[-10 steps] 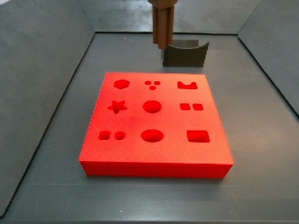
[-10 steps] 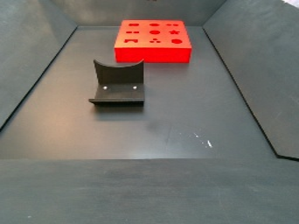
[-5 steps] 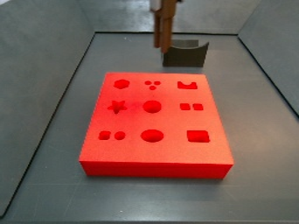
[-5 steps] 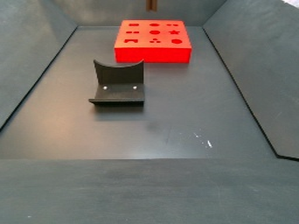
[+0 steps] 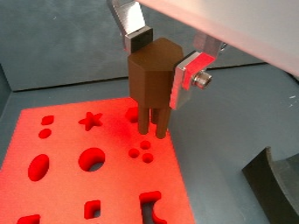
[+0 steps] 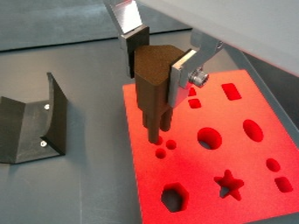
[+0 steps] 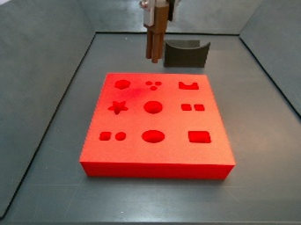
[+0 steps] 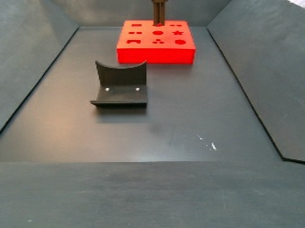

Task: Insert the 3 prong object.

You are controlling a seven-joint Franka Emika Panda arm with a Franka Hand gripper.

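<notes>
3 prong object [image 5: 149, 83] clamped in gripper [image 5: 160, 63], seemingly above red board [image 5: 70, 188]

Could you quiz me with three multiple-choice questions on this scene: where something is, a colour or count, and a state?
1. Where is the 3 prong object?
A. lying on the floor
B. held above the red board
C. resting on the fixture

2. How many small round holes form the cluster under the prongs?
A. three
B. one
C. five

3. What state is the tool in?
A. open and empty
B. out of view
C. shut on the piece

Answers:
1 B, both wrist views show it hanging over the board.
2 A, three dots show in a wrist view.
3 C, silver fingers press on its sides.
</notes>
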